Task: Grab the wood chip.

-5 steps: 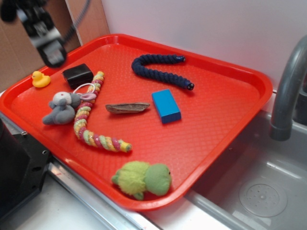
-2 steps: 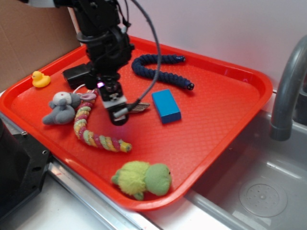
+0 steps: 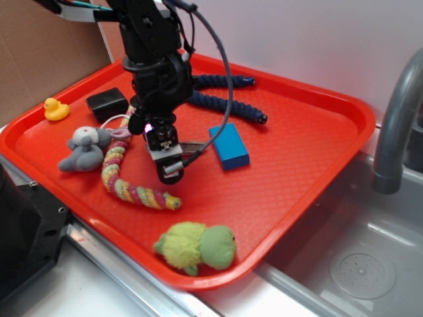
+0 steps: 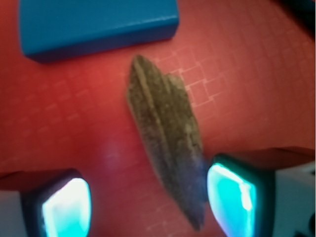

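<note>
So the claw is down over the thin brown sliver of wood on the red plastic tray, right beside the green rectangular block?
Nearly: the rectangular block is blue, not green, as the wrist view shows. The gripper does hang over the thin brown wood chip on the red plastic tray.

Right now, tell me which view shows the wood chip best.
The wrist view: the wood chip fills the frame, lying on the red tray between the open fingers, near the blue block. In the exterior view the gripper hides most of it; only a sliver shows.
</note>
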Robot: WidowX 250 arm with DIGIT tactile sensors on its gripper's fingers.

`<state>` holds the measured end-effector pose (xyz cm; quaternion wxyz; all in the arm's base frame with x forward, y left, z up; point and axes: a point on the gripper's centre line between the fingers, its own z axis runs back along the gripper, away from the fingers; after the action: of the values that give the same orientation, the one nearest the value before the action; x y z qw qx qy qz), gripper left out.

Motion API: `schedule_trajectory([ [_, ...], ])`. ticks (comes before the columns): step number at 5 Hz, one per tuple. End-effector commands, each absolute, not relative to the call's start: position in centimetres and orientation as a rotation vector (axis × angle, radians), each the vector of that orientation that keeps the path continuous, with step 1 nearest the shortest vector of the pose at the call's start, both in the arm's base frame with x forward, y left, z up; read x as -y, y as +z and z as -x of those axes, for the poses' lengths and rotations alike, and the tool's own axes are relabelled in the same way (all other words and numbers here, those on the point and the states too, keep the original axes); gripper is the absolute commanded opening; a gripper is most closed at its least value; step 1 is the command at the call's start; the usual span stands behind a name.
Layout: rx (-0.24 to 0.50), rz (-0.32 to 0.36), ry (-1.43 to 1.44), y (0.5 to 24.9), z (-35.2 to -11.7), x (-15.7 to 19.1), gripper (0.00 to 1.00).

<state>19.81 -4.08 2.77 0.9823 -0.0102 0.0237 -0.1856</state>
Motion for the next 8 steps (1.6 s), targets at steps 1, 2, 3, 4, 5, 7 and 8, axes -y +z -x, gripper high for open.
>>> schedule_trajectory([
  [1,-0.029,-0.008,-0.328,2.3,-20.9,3.6,0.00],
  [2,0.005,-0.004,-0.309,3.4,-20.7,3.1,0.00],
  [3,0.011,-0.010,-0.304,3.9,-20.5,2.8,0.00],
  [4,0.026,-0.042,-0.259,6.6,-19.7,2.2,0.00],
  [5,0.105,-0.051,-0.068,11.6,-16.9,-0.1,0.00],
  [7,0.175,0.065,0.216,20.2,-17.5,-5.5,0.00],
  [8,0.196,-0.011,0.229,20.9,-18.4,-5.4,0.00],
])
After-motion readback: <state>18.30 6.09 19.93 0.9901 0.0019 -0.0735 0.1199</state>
